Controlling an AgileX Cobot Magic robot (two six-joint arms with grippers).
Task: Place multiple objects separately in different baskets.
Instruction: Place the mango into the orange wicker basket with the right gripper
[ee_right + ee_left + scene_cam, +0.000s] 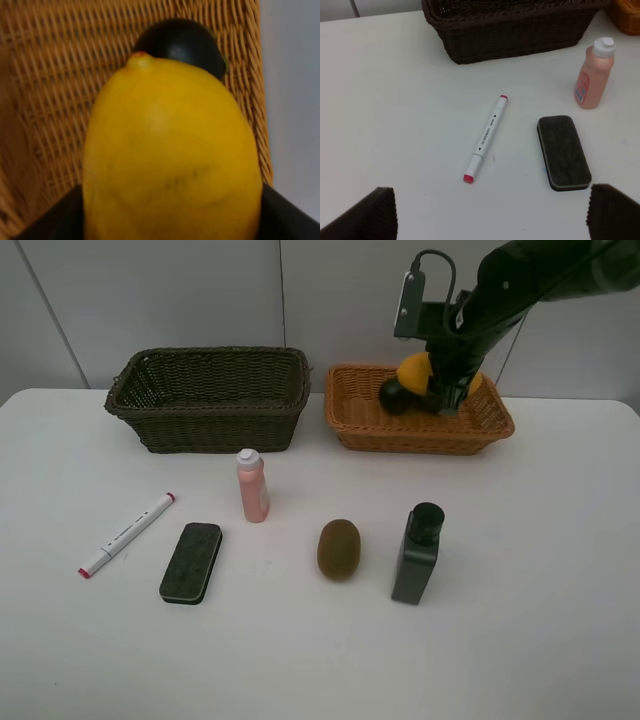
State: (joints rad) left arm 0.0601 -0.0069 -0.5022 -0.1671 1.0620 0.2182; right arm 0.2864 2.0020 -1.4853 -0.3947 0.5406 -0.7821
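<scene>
My right gripper (pixel 447 392) is shut on the yellow mango (pixel 414 371) and holds it low inside the orange-tan basket (pixel 420 430). The dark mangosteen (pixel 394 395) lies in that basket, right beside the mango (pixel 170 150). On the table stand the pink bottle (pixel 252 486) and the dark green bottle (pixel 417 554), with the brown kiwi (pixel 338 548) between them. Further left lie the white marker (pixel 127 534) and the black eraser (pixel 191 562). My left gripper (pixel 495 212) hangs open above the table, near the marker (pixel 486 137) and eraser (pixel 563 152). The exterior high view does not show it.
The dark olive-brown basket (pixel 210 400) stands at the back left, beside the orange one, and nothing shows inside it. The right arm (pixel 520 285) reaches in from the upper right. A grey wall closes off the back of the white table (pixel 540 640).
</scene>
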